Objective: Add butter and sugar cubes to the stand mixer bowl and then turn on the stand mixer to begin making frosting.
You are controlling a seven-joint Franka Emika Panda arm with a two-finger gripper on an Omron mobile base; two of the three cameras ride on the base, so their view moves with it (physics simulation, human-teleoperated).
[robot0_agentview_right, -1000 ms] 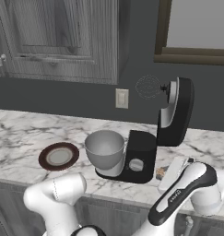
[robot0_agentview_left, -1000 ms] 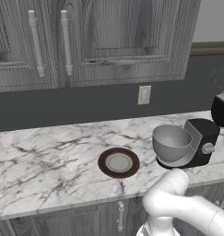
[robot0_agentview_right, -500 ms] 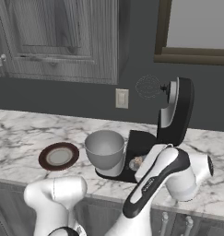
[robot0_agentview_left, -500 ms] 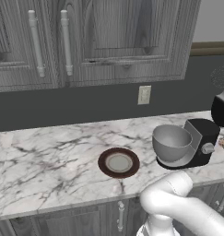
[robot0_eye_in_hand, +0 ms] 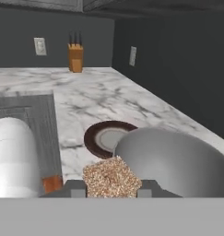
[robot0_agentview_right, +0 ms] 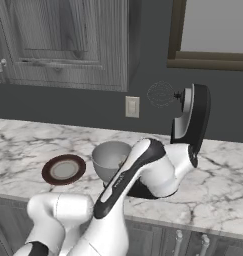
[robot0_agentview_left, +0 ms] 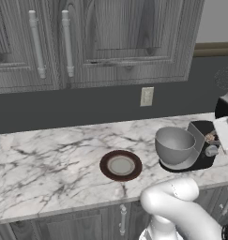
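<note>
In the hand view, the end effector (robot0_eye_in_hand: pixel 111 188) is clamped on a tan, grainy sugar cube (robot0_eye_in_hand: pixel 111 177) between its fingers. Just beyond it sits the grey metal bowl (robot0_eye_in_hand: pixel 178 161), resting on the black mixer (robot0_agentview_left: pixel 205 150) with its head tilted up. Farther along the marble surface (robot0_agentview_left: pixel 49 164) lies the brown plate (robot0_eye_in_hand: pixel 104 137), beside the bowl.
</note>
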